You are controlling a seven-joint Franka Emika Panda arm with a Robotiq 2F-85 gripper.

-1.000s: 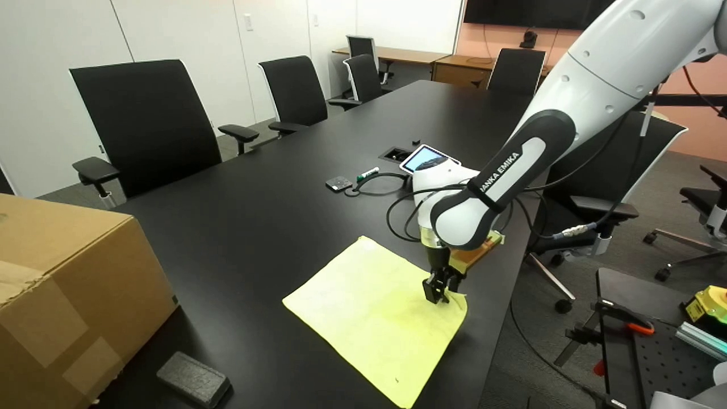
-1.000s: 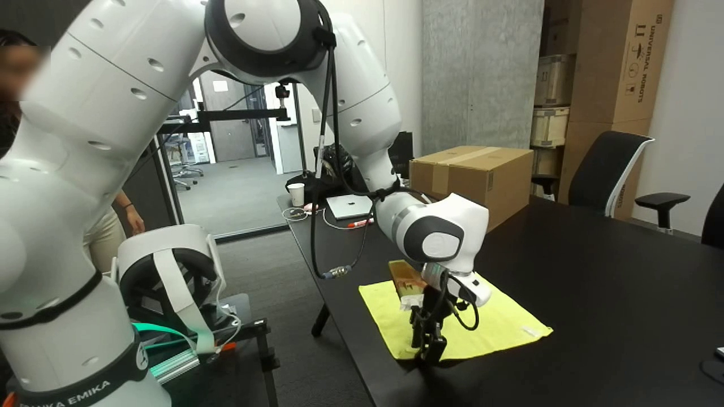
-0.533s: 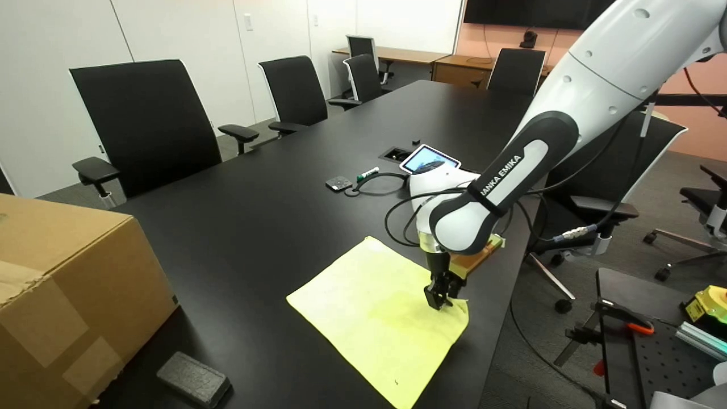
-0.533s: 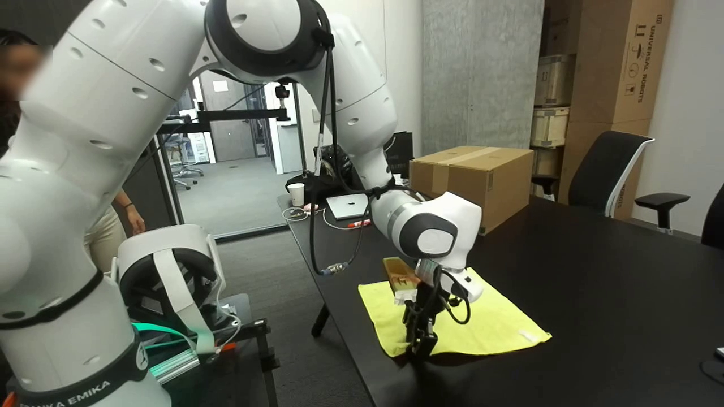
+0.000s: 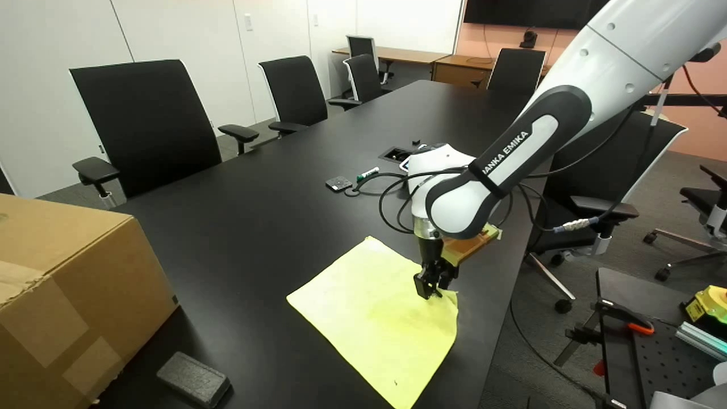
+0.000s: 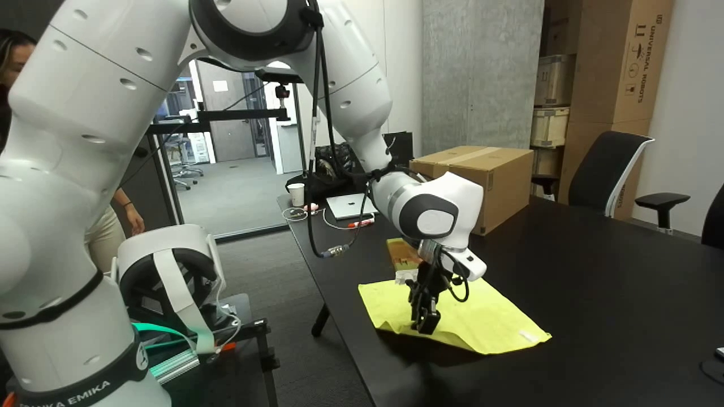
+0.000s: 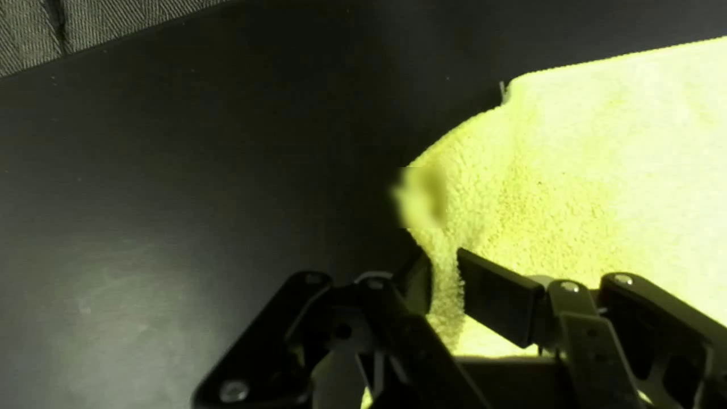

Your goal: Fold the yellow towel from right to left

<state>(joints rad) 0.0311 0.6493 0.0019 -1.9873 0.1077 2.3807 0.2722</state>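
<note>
The yellow towel (image 5: pixel 363 318) lies spread on the black table in both exterior views. In an exterior view (image 6: pixel 492 322) its near edge is raised off the table beside the gripper, with shadow under it. My gripper (image 5: pixel 431 291) points down at the towel's edge on the side nearer the robot base. In the wrist view my gripper (image 7: pixel 445 278) has a bunched fold of the towel (image 7: pixel 625 170) squeezed between both finger pads. The towel curls up toward the pads; the rest lies flat. The fingers partly hide the held part in the exterior views.
A cardboard box (image 5: pixel 74 295) and a dark grey block (image 5: pixel 194 378) stand on the black table (image 5: pixel 244 238). A green marker (image 5: pixel 368 174) and a small device (image 5: pixel 339 183) lie farther along. A laptop (image 6: pixel 350 206) and a cup (image 6: pixel 296 194) sit near the table's end.
The gripper first dipped and the towel shifted slightly. Since then the gripper has risen and moved inward over the towel, lifting the towel's held edge off the table.
</note>
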